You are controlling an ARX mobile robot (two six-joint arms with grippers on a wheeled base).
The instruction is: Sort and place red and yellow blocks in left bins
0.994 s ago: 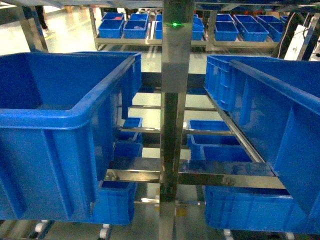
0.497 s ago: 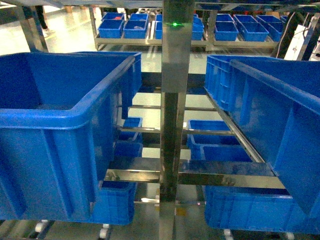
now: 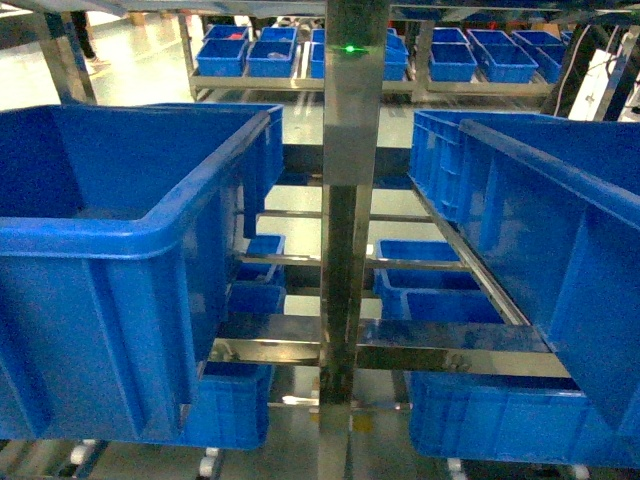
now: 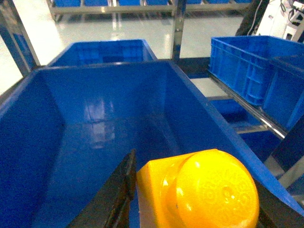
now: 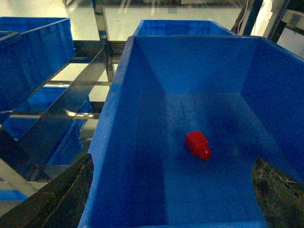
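In the left wrist view my left gripper (image 4: 197, 195) is shut on the yellow block (image 4: 204, 190), a glossy orange-yellow brick with its round stud facing the camera. It hangs over the near end of the big blue left bin (image 4: 90, 128), whose floor is bare. The red block (image 5: 197, 145) lies on the floor of the blue right bin (image 5: 110, 123) in the right wrist view. My right gripper (image 5: 171, 199) is open above that bin's near edge, well short of the red block. Neither gripper shows in the head view.
The head view has the left bin (image 3: 130, 235) and right bin (image 3: 560, 220) on a steel rack, with a vertical steel post (image 3: 350, 200) between them. More blue bins (image 3: 250, 55) sit on lower shelves and far racks. A second bin (image 4: 102, 50) stands behind the left one.
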